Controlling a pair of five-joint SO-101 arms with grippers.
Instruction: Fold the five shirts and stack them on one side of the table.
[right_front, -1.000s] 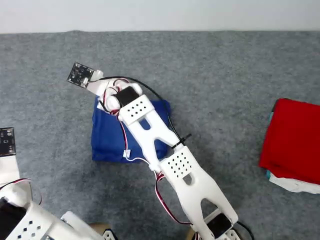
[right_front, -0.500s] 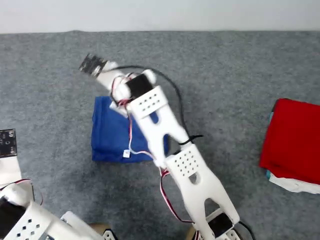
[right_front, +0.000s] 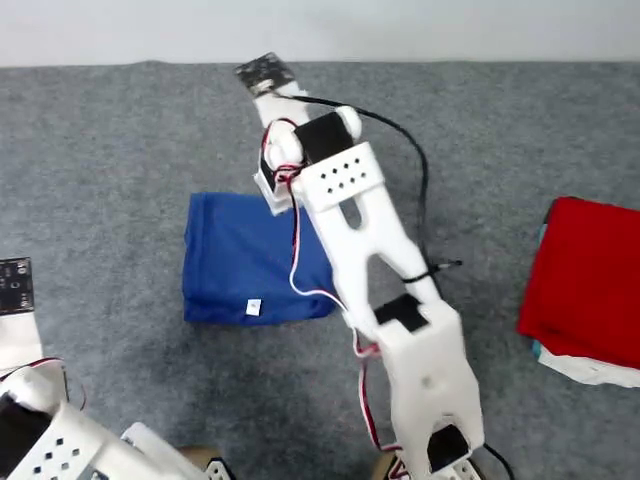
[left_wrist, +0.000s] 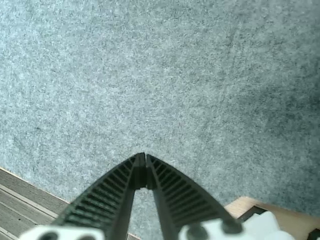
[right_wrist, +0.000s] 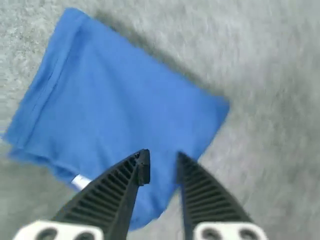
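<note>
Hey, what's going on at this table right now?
The right arm's tool hangs slightly open above a folded blue shirt lying mid-table, holding nothing. The left arm's tool is shut over bare grey mat. On the right arm's side, a folded red shirt tops a stack with white cloth showing beneath.

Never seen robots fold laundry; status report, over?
Left gripper shut, empty. Right gripper open, near folded blue shirt. Red-topped stack at table's side. No obstacle seen.
</note>
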